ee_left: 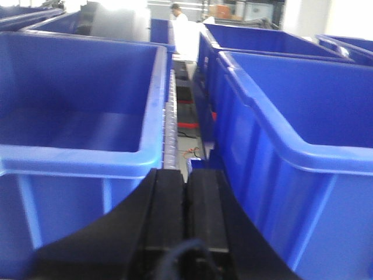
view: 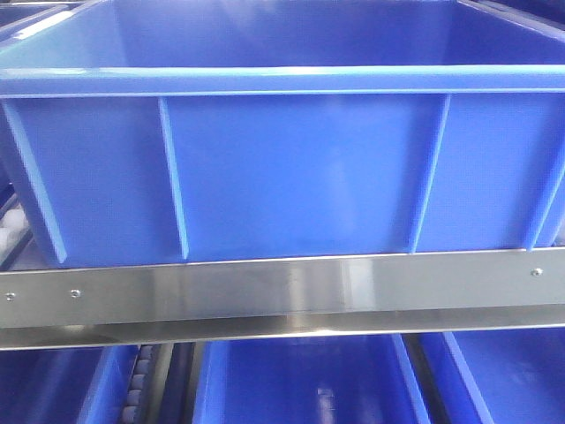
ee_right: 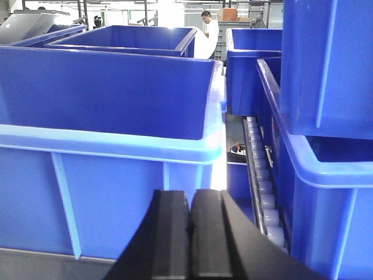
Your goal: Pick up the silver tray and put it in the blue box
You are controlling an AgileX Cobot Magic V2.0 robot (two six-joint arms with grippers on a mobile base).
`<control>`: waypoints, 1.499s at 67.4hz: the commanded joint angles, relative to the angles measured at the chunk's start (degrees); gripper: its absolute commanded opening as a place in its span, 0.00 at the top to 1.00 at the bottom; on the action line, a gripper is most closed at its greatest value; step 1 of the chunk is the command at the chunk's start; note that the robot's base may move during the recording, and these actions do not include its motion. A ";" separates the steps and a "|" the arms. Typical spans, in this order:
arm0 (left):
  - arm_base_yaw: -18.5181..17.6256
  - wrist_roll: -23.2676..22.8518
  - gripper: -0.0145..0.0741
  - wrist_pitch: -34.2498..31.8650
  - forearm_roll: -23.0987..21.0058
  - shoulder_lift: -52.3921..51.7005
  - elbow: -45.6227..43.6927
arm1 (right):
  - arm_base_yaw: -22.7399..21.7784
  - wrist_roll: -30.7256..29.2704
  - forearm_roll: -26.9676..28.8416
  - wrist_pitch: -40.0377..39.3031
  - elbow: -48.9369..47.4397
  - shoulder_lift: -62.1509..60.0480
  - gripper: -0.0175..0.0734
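the blue box (view: 282, 168) fills almost the whole exterior front view, its ribbed near wall and thick rim lip facing the camera, sitting just above a steel rail (view: 282, 296) that crosses the lower part of the frame; more blue crates (view: 300, 384) show below the rail; the silver tray cannot be made out for certain in any view; a pale grey slanted shape at the upper left of the right wrist frame might be metal, but it is too small and cut off to tell.

the left gripper (ee_left: 185, 216) sits at the bottom centre of its wrist view with its two black pads pressed together and nothing between them, pointing down the gap between two crates; the right gripper (ee_right: 189, 233) looks the same, clenched on nothing at the bottom centre of its frame, facing a crate wall, with a roller track (ee_right: 259, 175) running away at centre right.

as a judgement, a shallow sheet-metal tray should be stiff and fairly light, but smooth and slippery, and wide enough to swing if pinched at one point; the flared rim is the natural hold, ideally at the middle of a long side or one gripper on each short side, keeping it level; the box is wider, so lowering it flat should clear the walls; both grippers need to open first.
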 commanded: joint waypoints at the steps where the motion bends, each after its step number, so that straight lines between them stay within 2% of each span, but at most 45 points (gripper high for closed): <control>1: 0.21 2.16 0.94 -3.26 -2.99 -0.74 0.92 | -0.35 -0.62 0.07 -4.69 -0.97 -1.06 0.75; 17: 0.21 2.32 0.94 -3.05 -0.75 -3.80 1.03 | -0.35 -0.62 0.07 -4.69 -0.97 -1.06 0.75; 27: 0.21 1.15 0.94 -3.58 3.58 -3.80 1.03 | -0.35 -0.62 0.07 -4.69 -0.97 -1.06 0.75; 42: 0.21 -0.25 0.94 -3.24 3.72 -3.80 1.03 | -0.35 -0.62 0.07 -4.69 -0.97 -1.06 0.75; 52: 0.21 -0.25 0.94 0.51 3.61 -3.80 1.03 | -0.35 -0.62 0.07 -4.69 -0.97 -1.06 0.75; 63: 0.21 -0.25 0.94 -1.88 3.61 -3.80 1.03 | -0.35 -0.62 0.07 -4.69 -0.97 -1.06 0.75; 101: 0.21 -0.25 0.94 -1.88 3.61 -3.80 1.03 | -0.35 -0.62 0.07 -4.69 -0.97 -1.06 0.75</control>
